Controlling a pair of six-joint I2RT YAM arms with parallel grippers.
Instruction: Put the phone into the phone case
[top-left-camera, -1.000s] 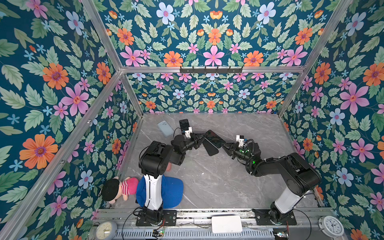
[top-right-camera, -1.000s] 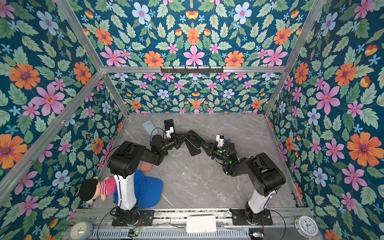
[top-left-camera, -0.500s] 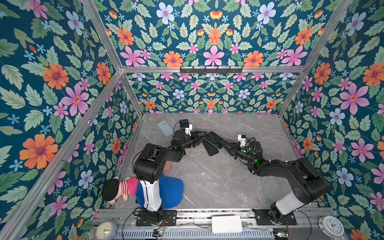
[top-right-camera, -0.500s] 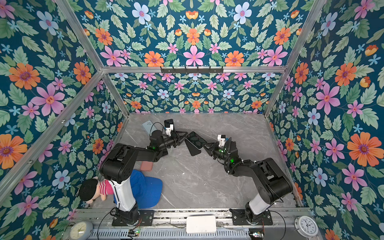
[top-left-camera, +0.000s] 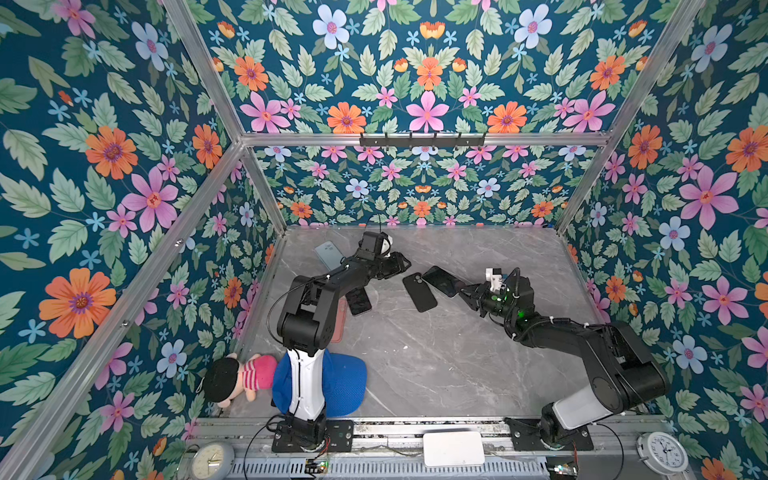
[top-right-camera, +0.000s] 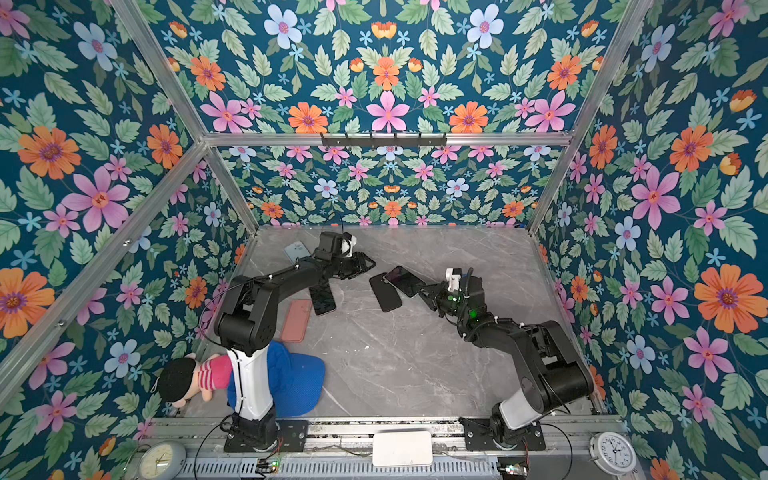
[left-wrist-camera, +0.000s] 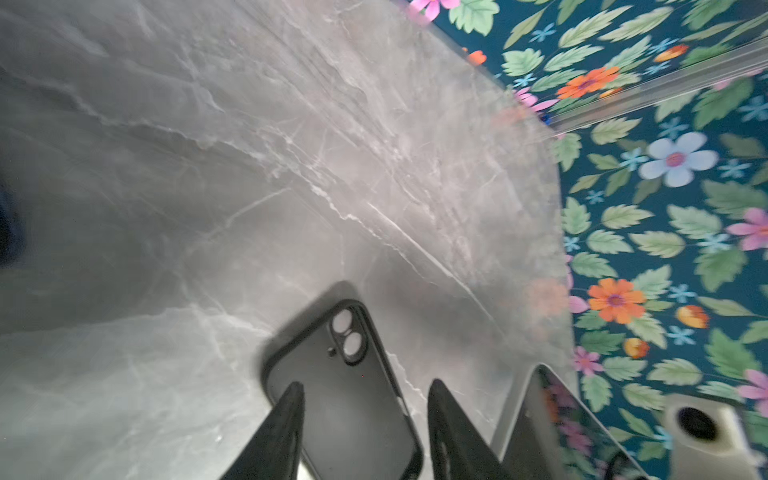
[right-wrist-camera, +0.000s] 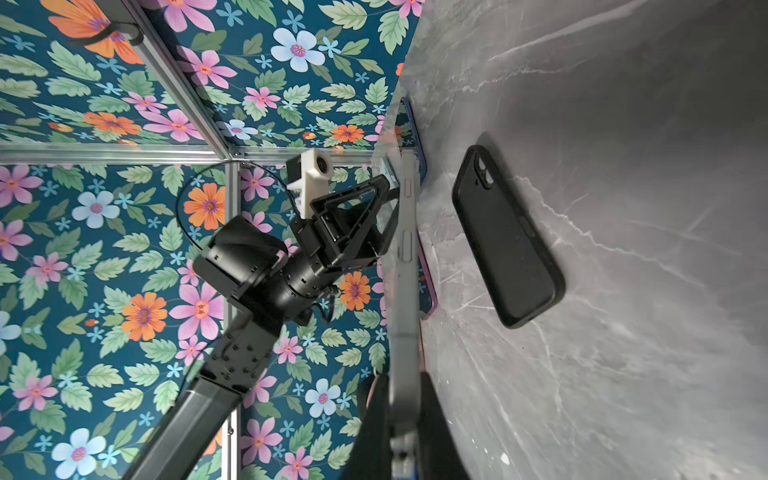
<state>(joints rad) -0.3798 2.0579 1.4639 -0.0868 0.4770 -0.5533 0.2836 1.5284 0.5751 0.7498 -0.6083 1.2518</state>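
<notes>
At the front left corner of the gray marble table (top-left-camera: 436, 357) lies a doll (top-left-camera: 237, 376) with its head toward the wall. Just beside it, a blue cap (top-left-camera: 347, 384) sits partly behind the base of the left arm. Farther back, a pink case (top-right-camera: 296, 320) lies flat, and a dark phone (top-left-camera: 358, 301) lies just beside it under the left arm. A light blue phone (top-left-camera: 328, 254) rests near the back left corner.

The left gripper (top-left-camera: 406, 263) reaches toward the middle of the table. Its fingers (left-wrist-camera: 291, 409) stand apart with nothing between them, and it hangs close over the camera end of the black phone case (top-left-camera: 419, 292).

The case lies flat on the table with its hollow side up, free of both arms. In both top views it sits near the middle, between the two grippers.

Just right of the case is the phone (top-left-camera: 441, 279), not yet in it. The right gripper (top-left-camera: 463, 289) is clamped on one end of the phone and holds it off the table, tilted on its long edge. The right wrist view shows the phone edge-on between the fingers (right-wrist-camera: 432, 415), with a strip of bare table between it and the case.
</notes>
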